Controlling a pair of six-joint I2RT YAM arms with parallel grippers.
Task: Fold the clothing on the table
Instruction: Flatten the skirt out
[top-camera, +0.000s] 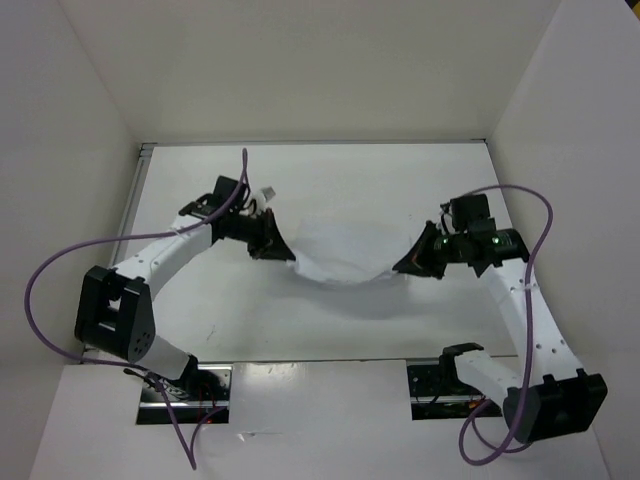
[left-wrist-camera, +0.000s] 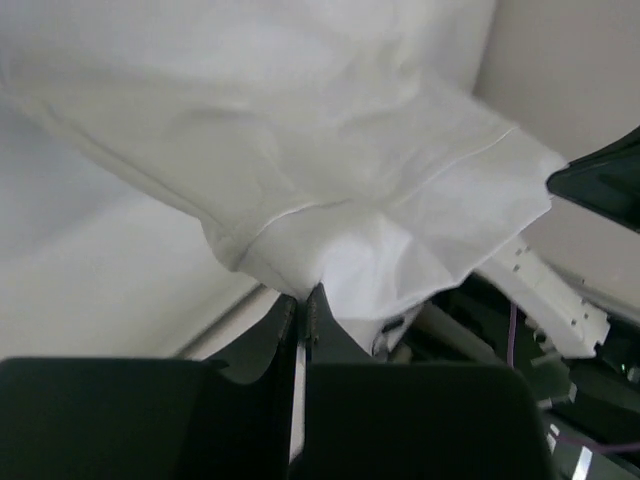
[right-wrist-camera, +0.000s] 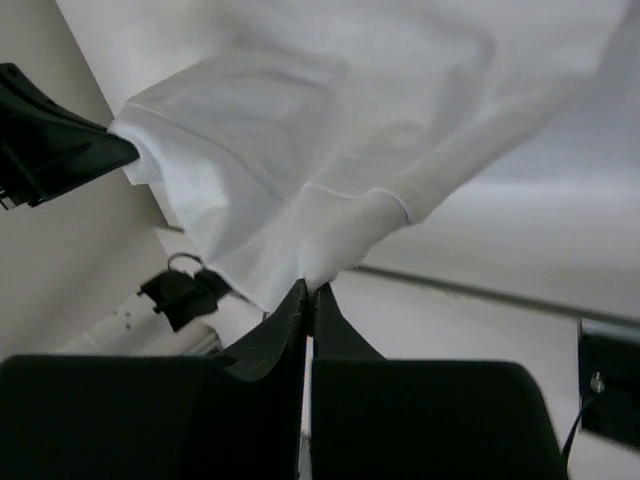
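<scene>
clothing (top-camera: 345, 258) pinched by left gripper (top-camera: 288, 252), right gripper (top-camera: 405, 266)

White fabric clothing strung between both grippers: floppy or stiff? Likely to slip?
Probably very floppy: the thin white fabric clothing sags in a curve between the left gripper and right gripper. Likely light: two small pinches seem to carry it. Slip seems possible, since each shut gripper grips only a bunched bit of its edge.
</scene>
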